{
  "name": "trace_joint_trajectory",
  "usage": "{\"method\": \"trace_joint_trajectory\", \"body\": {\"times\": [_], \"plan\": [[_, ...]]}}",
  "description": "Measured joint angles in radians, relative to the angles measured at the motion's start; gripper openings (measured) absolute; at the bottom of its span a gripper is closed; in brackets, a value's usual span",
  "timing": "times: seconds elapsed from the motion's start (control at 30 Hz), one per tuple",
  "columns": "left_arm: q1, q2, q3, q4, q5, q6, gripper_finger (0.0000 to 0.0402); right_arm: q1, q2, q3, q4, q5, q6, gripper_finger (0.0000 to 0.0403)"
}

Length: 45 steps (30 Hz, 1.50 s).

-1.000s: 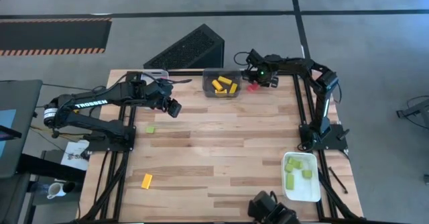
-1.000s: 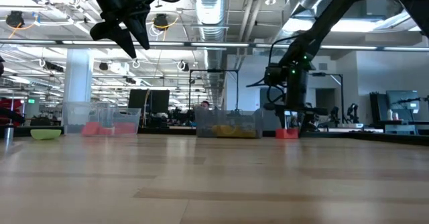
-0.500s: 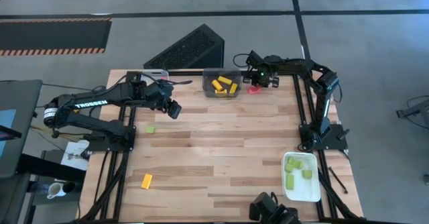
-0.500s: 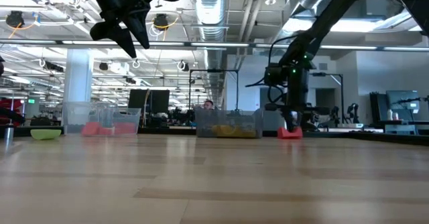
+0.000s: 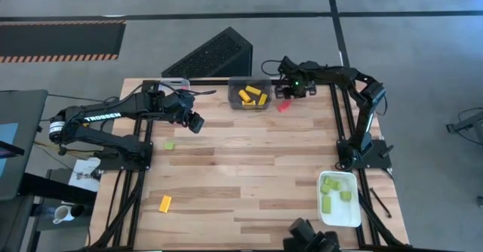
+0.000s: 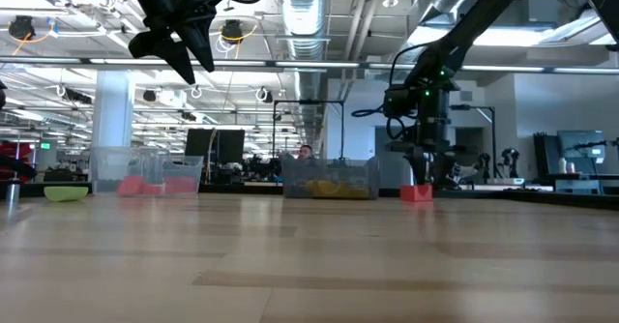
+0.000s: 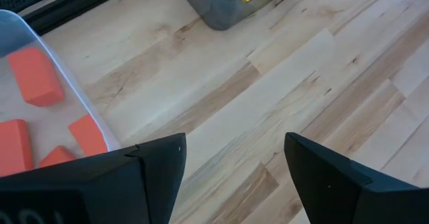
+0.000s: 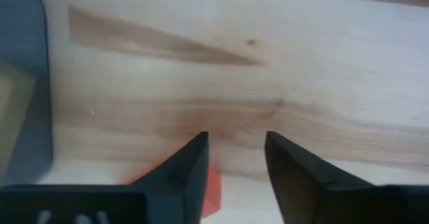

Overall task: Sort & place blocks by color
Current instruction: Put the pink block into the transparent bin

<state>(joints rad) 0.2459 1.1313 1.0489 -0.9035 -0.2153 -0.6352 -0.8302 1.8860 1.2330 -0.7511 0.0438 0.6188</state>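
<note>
Four yellow blocks (image 5: 253,95) are lying in the dark grey tray (image 5: 250,93), and one more yellow block (image 5: 165,202) is sitting alone on the wooden desk (image 5: 241,169). Four green blocks (image 5: 333,189) are resting in the white tray (image 5: 339,199); another green block (image 5: 170,145) is lying near the left arm, which is showing the word "TROSSEN". The left gripper (image 5: 198,124) is hanging above the desk, jaws apart and holding nothing. The right gripper (image 5: 285,91) is hovering just over a red block (image 5: 284,106), jaws apart. A clear tray (image 7: 40,110) is holding four red blocks (image 7: 35,76). A big workshop is showing behind.
</note>
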Motion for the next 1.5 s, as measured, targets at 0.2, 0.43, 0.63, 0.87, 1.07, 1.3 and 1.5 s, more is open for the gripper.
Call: {"method": "trace_joint_trajectory", "body": {"times": [0.2,0.43,0.63,0.87,1.07,1.3,1.5], "plan": [[0.000,0.000,0.000,0.000,-0.001,0.001,0.0233,-0.002,-0.007,0.000,-0.001,-0.047,-0.117,0.0239],[0.000,0.000,0.000,0.000,-0.002,0.000,0.0233,-0.001,-0.047,0.000,0.022,-0.049,-0.205,0.0237],[0.000,0.000,0.000,0.000,-0.002,-0.006,0.0233,0.000,-0.131,0.002,0.025,-0.114,-0.333,0.0224],[0.000,0.000,0.000,0.004,-0.007,-0.021,0.0233,0.016,-0.098,-0.027,0.018,-0.228,-0.471,0.0220],[0.002,0.000,0.000,0.004,-0.007,-0.024,0.0233,0.032,-0.017,-0.028,0.005,-0.205,-0.517,0.0220],[0.002,0.000,0.000,0.004,-0.008,-0.032,0.0233,0.058,0.015,-0.026,0.035,-0.174,-0.536,0.0186],[0.002,0.000,0.000,0.004,-0.009,-0.035,0.0233,0.056,0.004,-0.024,0.026,-0.144,-0.544,0.0073]]}}
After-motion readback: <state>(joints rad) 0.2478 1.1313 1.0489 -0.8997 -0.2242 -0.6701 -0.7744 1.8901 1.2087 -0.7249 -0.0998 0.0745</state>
